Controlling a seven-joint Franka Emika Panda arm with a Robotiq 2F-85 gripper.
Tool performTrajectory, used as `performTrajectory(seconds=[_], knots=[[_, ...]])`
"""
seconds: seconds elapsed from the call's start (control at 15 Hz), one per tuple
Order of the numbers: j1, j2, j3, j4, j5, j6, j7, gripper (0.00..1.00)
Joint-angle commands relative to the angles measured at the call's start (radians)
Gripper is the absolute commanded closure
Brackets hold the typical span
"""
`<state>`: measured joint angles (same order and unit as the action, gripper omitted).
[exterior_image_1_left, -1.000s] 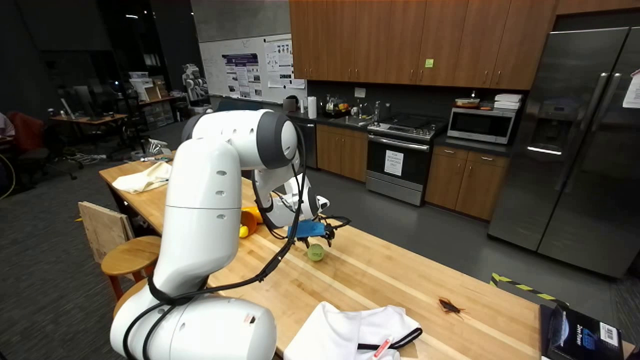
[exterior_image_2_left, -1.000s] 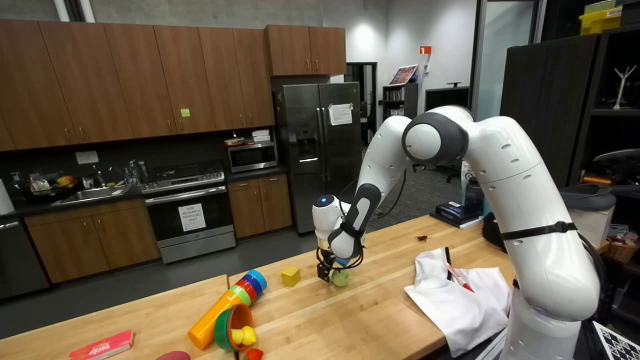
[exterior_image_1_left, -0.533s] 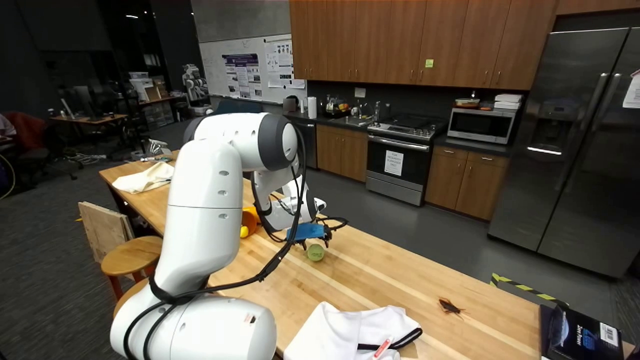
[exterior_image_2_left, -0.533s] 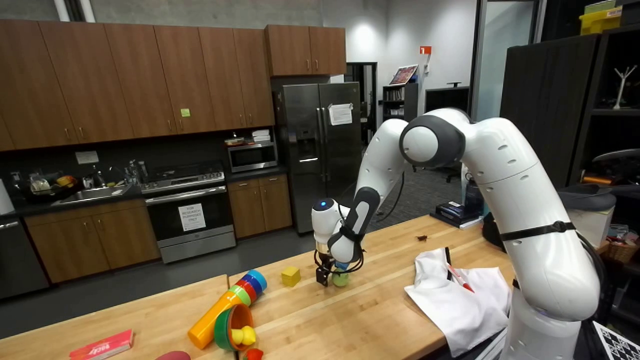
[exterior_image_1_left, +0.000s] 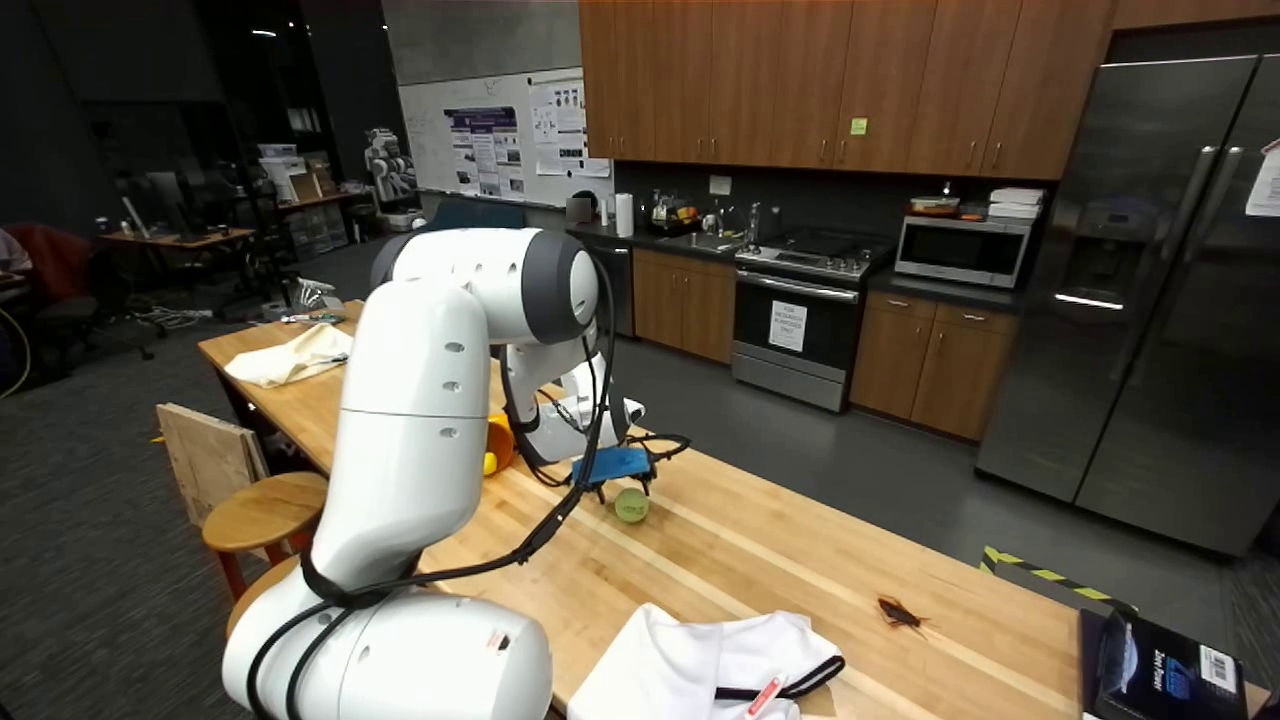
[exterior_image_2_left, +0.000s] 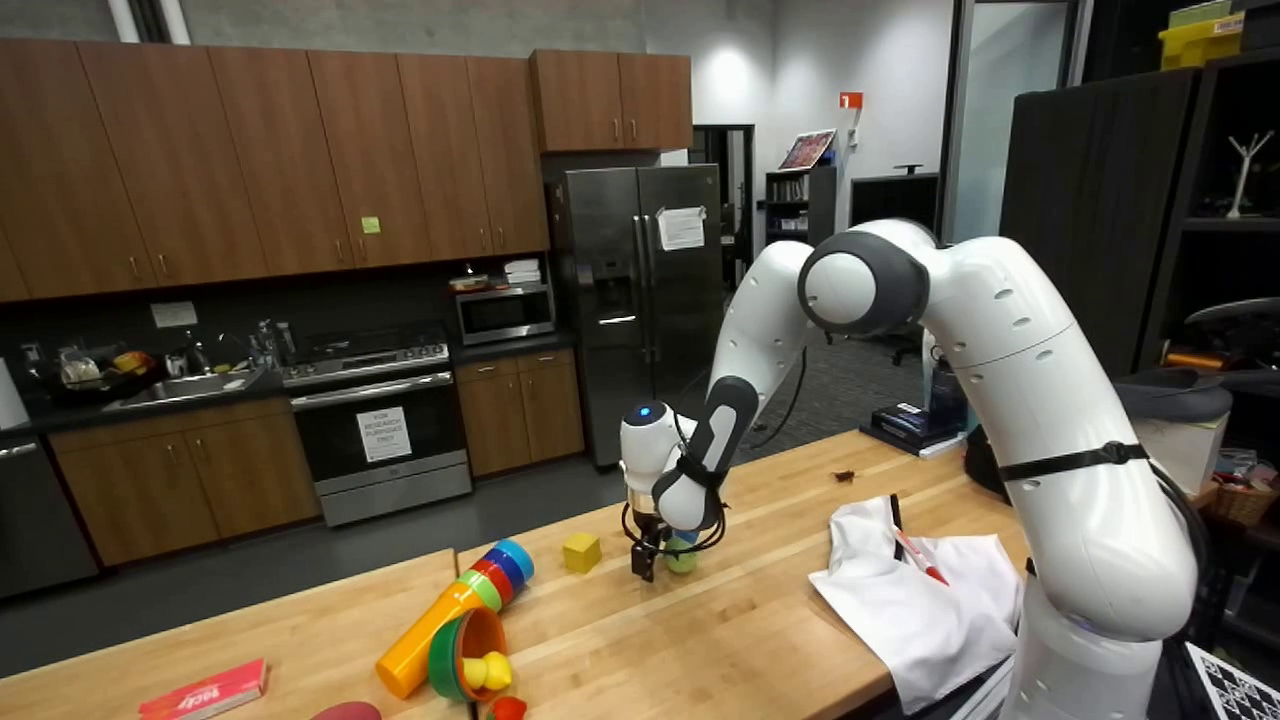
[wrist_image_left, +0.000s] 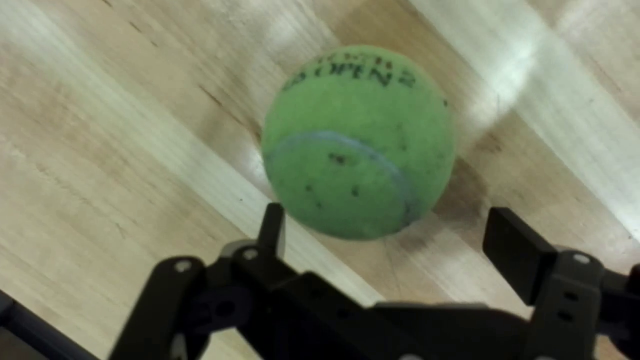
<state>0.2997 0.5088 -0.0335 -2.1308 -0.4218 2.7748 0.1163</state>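
Tennis ball sits off-centre from spread gripper

We see the jaws parted wide, with nothing gripped. In the wrist view the ball rests on the wooden tabletop at about eleven o'clock from the gap, one finger close by its eight o'clock side, the other farther off at four.

We judge that closing from this offset could catch only the ball's six o'clock edge and squeeze it away towards twelve. Uneven first contact might also start it rolling. In an exterior view a yellow cube lies at nine o'clock from the ball; an escape that way could knock it.

We cannot tell whether either finger touches the ball, but the tips stand low over the tabletop. Hardware on the robot arm covers the ball's top in that view.
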Motion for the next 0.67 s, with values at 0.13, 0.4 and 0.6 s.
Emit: performTrajectory(seconds=[0.13,0.4,0.6], knots=[[-0.098,0.003,0.131,-0.008,0.078,0.059,-0.227,0.0],[-0.195,-0.02,0.279,-0.009,0.253,-0.035,-0.371,0.0],[-0.221,-0.046,0.318,-0.007,0.36,-0.106,-0.375,0.0]])
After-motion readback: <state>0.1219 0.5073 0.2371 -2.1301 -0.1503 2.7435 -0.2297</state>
